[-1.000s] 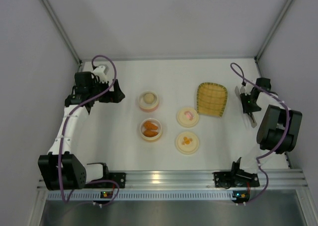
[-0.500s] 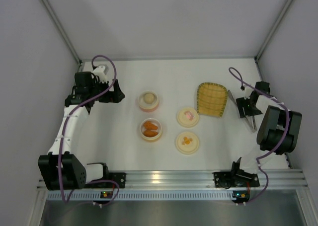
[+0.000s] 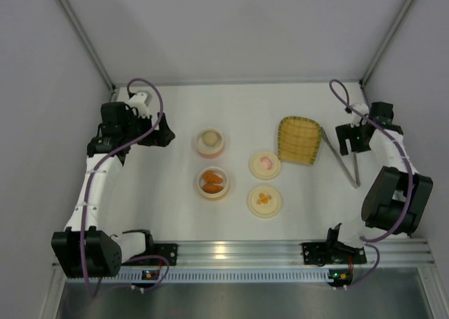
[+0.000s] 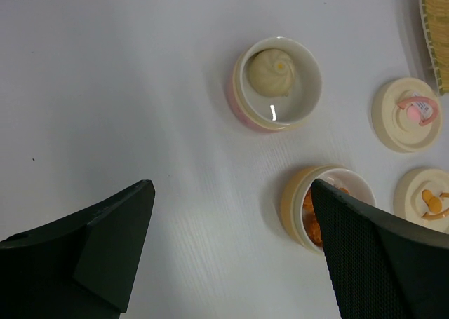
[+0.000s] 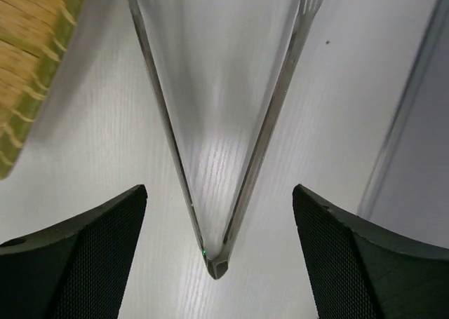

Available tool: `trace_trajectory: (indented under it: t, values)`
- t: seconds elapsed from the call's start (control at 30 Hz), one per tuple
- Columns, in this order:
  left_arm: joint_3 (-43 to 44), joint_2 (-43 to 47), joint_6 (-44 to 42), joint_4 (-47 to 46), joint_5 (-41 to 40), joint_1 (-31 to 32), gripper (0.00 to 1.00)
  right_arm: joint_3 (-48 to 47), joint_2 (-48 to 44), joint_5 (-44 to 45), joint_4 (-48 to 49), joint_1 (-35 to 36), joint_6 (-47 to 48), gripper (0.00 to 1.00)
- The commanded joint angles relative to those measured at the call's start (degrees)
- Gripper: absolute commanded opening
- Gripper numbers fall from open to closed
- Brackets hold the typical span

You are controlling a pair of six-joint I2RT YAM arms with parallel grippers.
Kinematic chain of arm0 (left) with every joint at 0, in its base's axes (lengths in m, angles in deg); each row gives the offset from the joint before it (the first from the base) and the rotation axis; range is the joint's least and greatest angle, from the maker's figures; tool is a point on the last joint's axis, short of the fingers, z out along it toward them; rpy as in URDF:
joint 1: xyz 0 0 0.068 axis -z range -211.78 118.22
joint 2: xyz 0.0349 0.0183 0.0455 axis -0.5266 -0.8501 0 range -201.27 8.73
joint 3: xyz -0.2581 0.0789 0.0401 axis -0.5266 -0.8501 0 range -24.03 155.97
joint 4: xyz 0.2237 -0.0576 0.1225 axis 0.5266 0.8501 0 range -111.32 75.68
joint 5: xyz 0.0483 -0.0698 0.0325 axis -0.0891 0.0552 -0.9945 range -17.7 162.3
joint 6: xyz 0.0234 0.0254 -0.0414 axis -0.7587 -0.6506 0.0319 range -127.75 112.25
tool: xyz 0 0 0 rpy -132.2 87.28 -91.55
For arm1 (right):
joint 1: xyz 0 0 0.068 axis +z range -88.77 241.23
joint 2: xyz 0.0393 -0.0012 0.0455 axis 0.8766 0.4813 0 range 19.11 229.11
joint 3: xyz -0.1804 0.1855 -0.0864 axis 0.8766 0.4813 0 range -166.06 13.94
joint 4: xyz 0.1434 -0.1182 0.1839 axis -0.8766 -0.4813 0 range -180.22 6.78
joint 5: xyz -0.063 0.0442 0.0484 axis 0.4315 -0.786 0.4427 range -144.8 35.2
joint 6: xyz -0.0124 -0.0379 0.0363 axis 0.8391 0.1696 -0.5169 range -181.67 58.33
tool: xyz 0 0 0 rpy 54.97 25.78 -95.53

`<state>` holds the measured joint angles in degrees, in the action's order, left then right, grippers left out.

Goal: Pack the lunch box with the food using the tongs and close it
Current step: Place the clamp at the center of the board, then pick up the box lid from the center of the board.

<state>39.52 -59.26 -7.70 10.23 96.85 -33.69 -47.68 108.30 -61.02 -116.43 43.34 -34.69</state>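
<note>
At the far right of the table (image 3: 231,109), we see the tongs (image 3: 344,166) lying flat on the white surface, just right of the yellow woven tray (image 3: 299,140). Their two arms spread toward the far side and their joined end points toward the near edge. The right gripper (image 3: 349,138) sits over the far part of the tongs. In the wrist view, its jaws stand wide apart on either side of the tongs (image 5: 217,265), and neither finger touches the metal. A corner of the tray (image 5: 28,52) shows at the left of that view.

Over at the far left, the left gripper (image 3: 158,133) hovers with its jaws spread wide and nothing between them. From its own camera, the left gripper (image 4: 231,186) looks down on two bowls. The pink bowl (image 3: 210,144) holds the pale round ball (image 4: 270,72). The orange bowl (image 3: 212,182), nearer to us, holds the orange chunks (image 4: 312,217), partly hidden behind one finger.

Between the bowls and the tray lie two flat cream lids, one with a pink mark (image 3: 265,165) and, nearer, one with an orange mark (image 3: 264,200). Both lids rest on the table beside the bowls, touching neither.
</note>
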Motion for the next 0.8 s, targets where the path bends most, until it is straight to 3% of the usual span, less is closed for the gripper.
trace_trajectory:
  t: [0.0,0.13,0.27,0.4,0.43,0.6,0.77]
  values:
    - [2.80,1.63,-3.90,2.63,2.50,-0.28,0.98,-7.43,-8.04,-6.77,-6.84,-0.57,3.50,0.84]
    - [5.18,1.01,-8.05,8.08,7.78,-0.29,0.98,-15.52,-10.87,-23.25,-19.02,-0.22,11.58,0.86]
    - [6.24,0.49,-9.46,11.86,10.60,-0.28,0.98,-21.07,-11.58,-31.22,-32.94,5.30,22.81,0.87]
    - [7.11,-0.91,-5.35,12.57,11.56,-0.28,0.98,-16.54,-15.52,-28.16,-36.31,19.87,25.84,0.85]
    - [7.64,-2.40,-4.28,13.44,13.48,-0.28,0.98,-14.77,-16.58,-26.15,-35.44,26.26,25.49,0.84]
    - [9.75,-5.40,-1.37,14.59,16.75,-0.29,0.98,-5.89,-19.49,-18.42,-27.88,43.42,22.15,0.77]
    - [8.17,-5.49,-1.11,13.37,15.78,-0.28,0.98,-1.84,-15.99,-15.32,-23.31,52.33,19.96,0.67]
